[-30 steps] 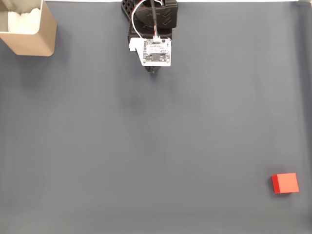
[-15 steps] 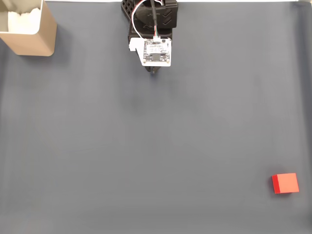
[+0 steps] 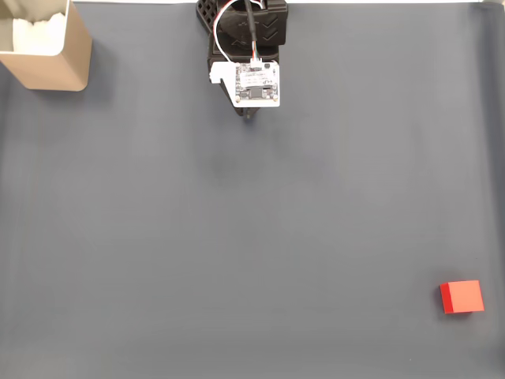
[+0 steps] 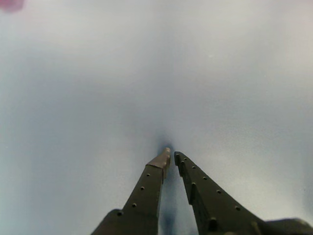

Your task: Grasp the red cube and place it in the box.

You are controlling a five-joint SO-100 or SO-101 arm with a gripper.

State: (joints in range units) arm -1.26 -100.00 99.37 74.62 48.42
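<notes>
Black and studded with small holes, the two fingers of the pincer (image 4: 170, 155) come together at their tips in the wrist view, with nothing between them, hanging just above the bare grey tabletop (image 4: 73, 98). In the fixed view the arm (image 3: 246, 47) sits folded at the top middle edge, its white circuit board facing up. The red cube (image 3: 461, 297) lies well apart from it, near the bottom right corner, square to the frame and free on all sides. The box (image 3: 46, 49), tan with white padding inside, stands in the top left corner.

The step in hand looks like the reach toward the cube. To do it well, the arm should swing toward the cube's corner, spread the fingers before descending, and straddle two parallel faces.
</notes>
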